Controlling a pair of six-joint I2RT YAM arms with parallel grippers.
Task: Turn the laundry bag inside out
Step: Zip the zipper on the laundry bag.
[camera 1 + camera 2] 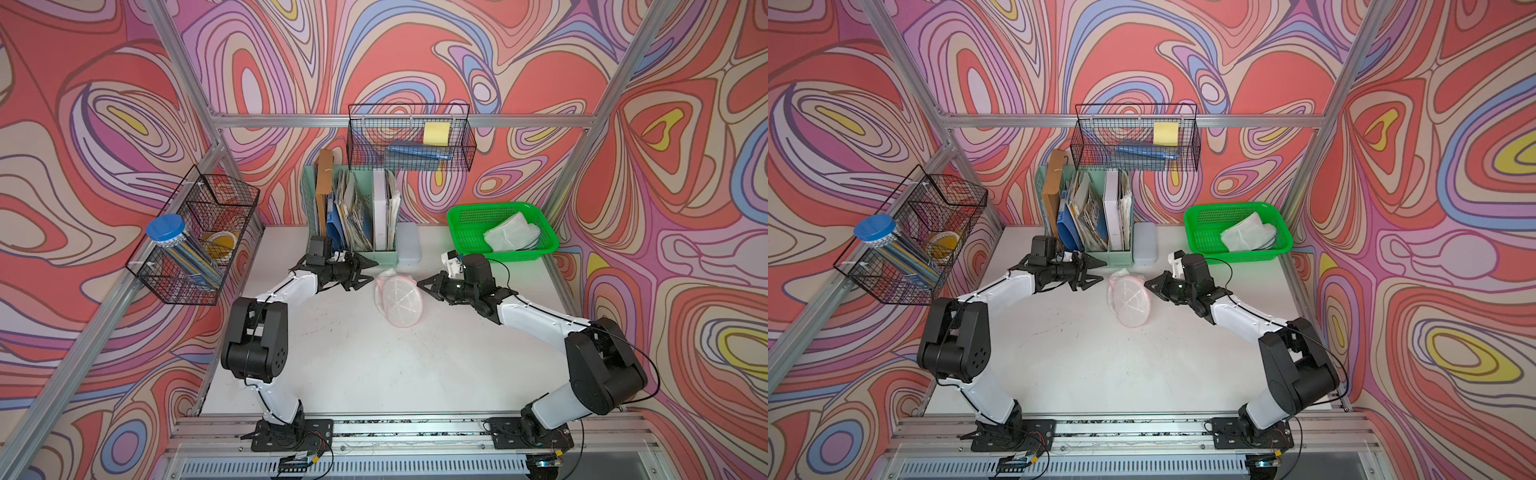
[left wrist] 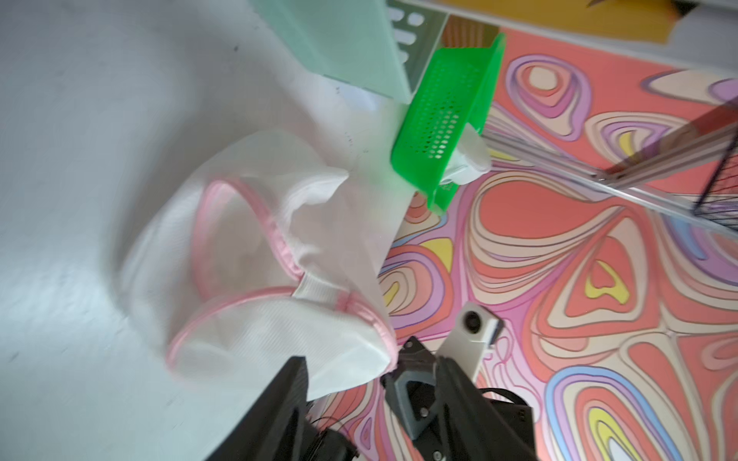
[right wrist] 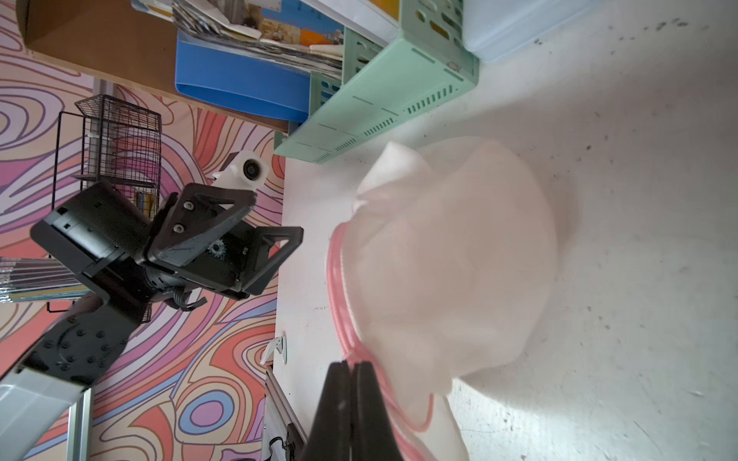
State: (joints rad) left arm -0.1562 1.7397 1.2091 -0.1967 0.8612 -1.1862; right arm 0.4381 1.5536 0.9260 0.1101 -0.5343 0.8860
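Nearest the lens: front rail (image 1: 415, 434) carrying both arm bases. Farther in, on the white tabletop (image 1: 353, 365), laundry bag (image 1: 398, 301), white mesh with a pink rim, lying between the two arms and in front of the mint file rack (image 1: 384, 255). Right jaws together, clamped on the pink rim at the bag's right edge; mesh blurred in the right wrist view. Left jaws apart, just beside the bag's left edge, touching nothing. Behind the right arm (image 1: 536, 316), green basket (image 1: 498, 206) holding folded white mesh.
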